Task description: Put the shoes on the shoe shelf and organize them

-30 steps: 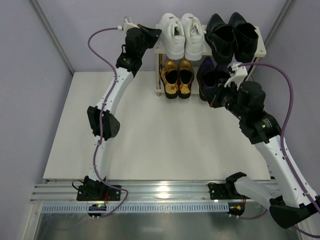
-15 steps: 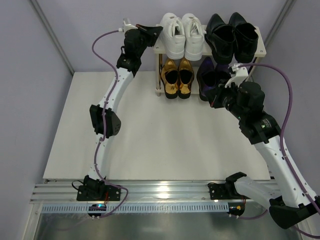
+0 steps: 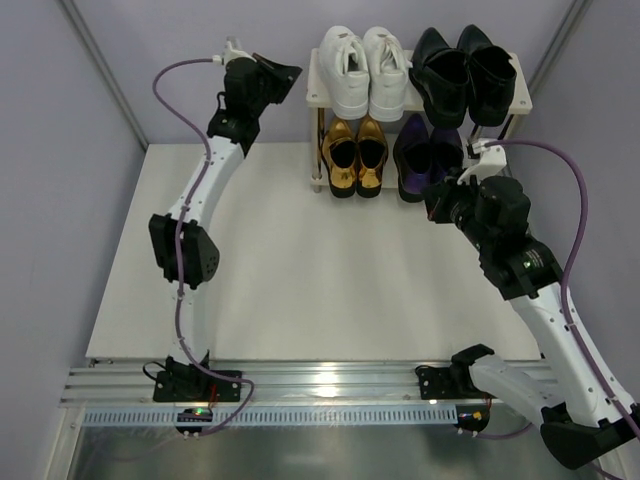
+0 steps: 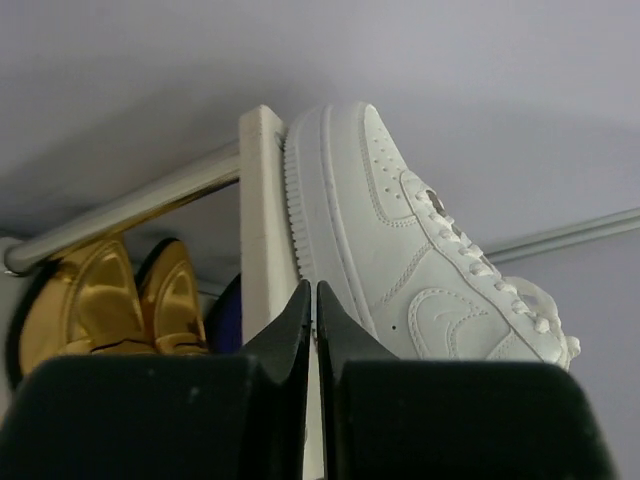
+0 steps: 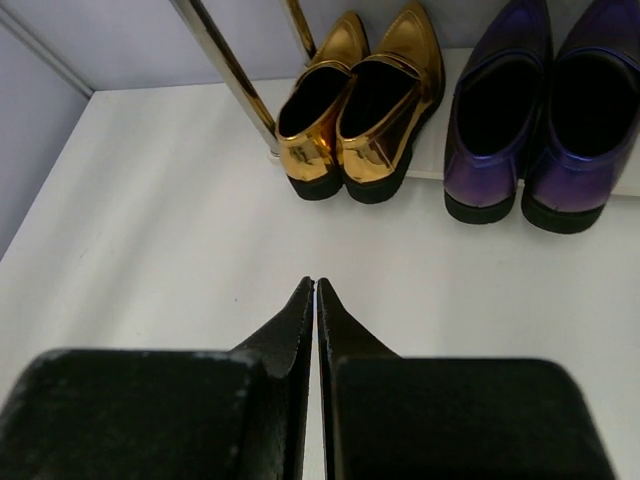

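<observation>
The shoe shelf [image 3: 521, 98] stands at the table's far edge. White sneakers [image 3: 366, 70] and black loafers [image 3: 466, 72] sit on its top board. Gold loafers [image 3: 356, 156] and purple loafers [image 3: 424, 155] sit on the lower board. My left gripper [image 3: 292, 72] is shut and empty, just left of the top board's left end; its wrist view shows the board's edge [image 4: 262, 210] and a white sneaker [image 4: 400, 250]. My right gripper [image 3: 436, 198] is shut and empty, above the table in front of the purple loafers [image 5: 540, 120], with the gold loafers [image 5: 365, 105] left of them.
The white table [image 3: 300, 270] spreads in front of the shelf. A silver shelf leg [image 5: 235, 75] stands left of the gold loafers. Grey walls close in the back and both sides. The metal rail [image 3: 330, 385] with the arm bases runs along the near edge.
My left gripper has drawn back to the left, away from the shelf's top board. My right gripper has pulled back a little from the purple loafers toward the near side.
</observation>
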Robot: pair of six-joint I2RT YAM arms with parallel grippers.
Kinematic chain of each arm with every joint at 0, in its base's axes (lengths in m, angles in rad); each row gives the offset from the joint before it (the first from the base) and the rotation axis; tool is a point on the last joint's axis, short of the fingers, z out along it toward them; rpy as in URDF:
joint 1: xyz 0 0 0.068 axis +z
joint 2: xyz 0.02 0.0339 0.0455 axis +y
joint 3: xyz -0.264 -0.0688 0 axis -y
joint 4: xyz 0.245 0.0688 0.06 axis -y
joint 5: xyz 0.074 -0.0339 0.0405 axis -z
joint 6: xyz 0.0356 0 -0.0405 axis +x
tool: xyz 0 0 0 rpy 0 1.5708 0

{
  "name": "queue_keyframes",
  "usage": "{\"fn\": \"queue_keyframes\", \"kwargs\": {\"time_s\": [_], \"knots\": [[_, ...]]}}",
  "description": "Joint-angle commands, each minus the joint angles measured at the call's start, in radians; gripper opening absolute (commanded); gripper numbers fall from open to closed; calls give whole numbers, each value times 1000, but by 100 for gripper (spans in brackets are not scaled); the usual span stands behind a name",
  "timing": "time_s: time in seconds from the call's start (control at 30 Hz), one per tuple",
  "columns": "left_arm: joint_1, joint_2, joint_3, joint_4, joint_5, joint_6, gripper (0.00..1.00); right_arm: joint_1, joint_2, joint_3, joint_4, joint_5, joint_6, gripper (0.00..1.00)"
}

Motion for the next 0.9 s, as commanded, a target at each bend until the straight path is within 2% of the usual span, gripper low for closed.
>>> {"fn": "queue_keyframes", "kwargs": {"time_s": [0.0, 0.13, 0.2, 0.27, 0.3, 0.4, 0.53, 0.67, 0.87], "knots": [[62, -221, -110, -16, -30, 141, 1, -6, -53, -37, 30, 128, 13, 4], [67, -437, -350, -41, -16, 229, 1, -24, -57, -100, -22, 212, 33, 4], [66, -512, -532, -32, -1, 241, 1, -59, -19, -152, -23, 172, 51, 4], [64, -618, -652, -27, 15, 246, 0, -78, 12, -224, 41, 59, 54, 4], [56, -652, -775, -20, 19, 264, 0, -81, 53, -243, 99, 28, 54, 4], [44, -776, -923, -44, 16, 290, 0, -81, 136, -271, 177, -96, 41, 4], [35, -916, -1161, -72, 30, 315, 0, -80, 284, -236, 249, -150, 7, 4], [27, -1026, -1298, -101, 39, 321, 0, -81, 435, -164, 288, -107, -27, 4], [23, -1131, -1413, -141, 51, 321, 0, -76, 643, -1, 296, -100, -74, 4]]}}
